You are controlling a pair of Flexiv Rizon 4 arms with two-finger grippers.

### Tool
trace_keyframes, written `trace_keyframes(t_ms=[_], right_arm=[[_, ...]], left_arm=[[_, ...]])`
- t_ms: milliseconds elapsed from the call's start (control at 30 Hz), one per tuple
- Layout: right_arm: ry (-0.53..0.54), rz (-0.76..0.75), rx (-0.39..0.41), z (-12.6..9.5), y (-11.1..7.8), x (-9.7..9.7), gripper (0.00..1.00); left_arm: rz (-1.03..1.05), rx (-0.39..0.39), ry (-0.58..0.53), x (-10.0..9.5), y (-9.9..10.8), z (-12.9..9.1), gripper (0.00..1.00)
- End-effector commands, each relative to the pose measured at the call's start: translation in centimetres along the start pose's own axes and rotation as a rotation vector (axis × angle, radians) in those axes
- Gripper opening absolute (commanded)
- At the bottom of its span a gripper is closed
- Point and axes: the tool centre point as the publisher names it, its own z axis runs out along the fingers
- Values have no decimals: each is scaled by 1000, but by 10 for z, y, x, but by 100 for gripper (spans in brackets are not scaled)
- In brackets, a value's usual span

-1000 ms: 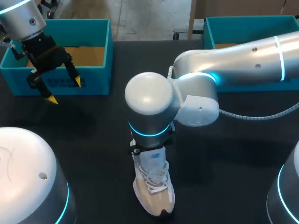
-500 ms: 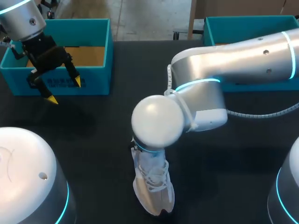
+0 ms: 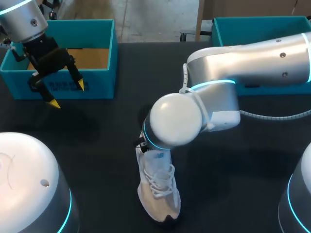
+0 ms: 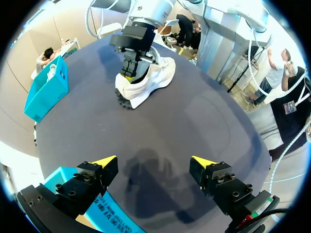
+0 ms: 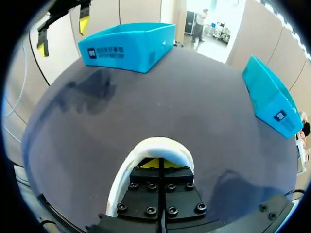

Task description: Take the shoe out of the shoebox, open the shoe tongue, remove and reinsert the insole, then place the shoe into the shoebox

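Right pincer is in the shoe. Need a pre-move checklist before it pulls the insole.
1. Shoe out of the box, upright on the table: ok.
2. Right pincer tips inside the shoe's opening: ok.
3. Right pincer actually gripping the insole: cannot tell. It is closed, but what lies between the tips is hidden in the shoe.
4. Tongue opened: cannot tell, its front is in view, but not how far it is pulled open.
5. Left pincer bracing the shoe: not ok. It is open and hovers by the left shoebox, apart from the shoe.
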Motion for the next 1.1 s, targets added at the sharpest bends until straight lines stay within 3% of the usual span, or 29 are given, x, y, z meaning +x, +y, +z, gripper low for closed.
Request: trace_keyframes(t_ms=[33, 400, 767, 933, 1100], right_arm=[[38, 17, 24, 26, -4, -1, 0], [26, 107, 134, 31, -38, 5, 0], [-24, 187, 242, -2, -86, 19, 0], [-48, 160, 196, -13, -75, 17, 0], [-59, 111, 150, -21, -50, 13, 0]], left_arm=[[0, -2, 0, 1, 0, 0, 100], [0, -2, 0, 1, 0, 0, 100], [0, -2, 0, 1, 0, 0, 100], [0, -2, 0, 1, 0, 0, 100], [0, -2, 0, 1, 0, 0, 100]])
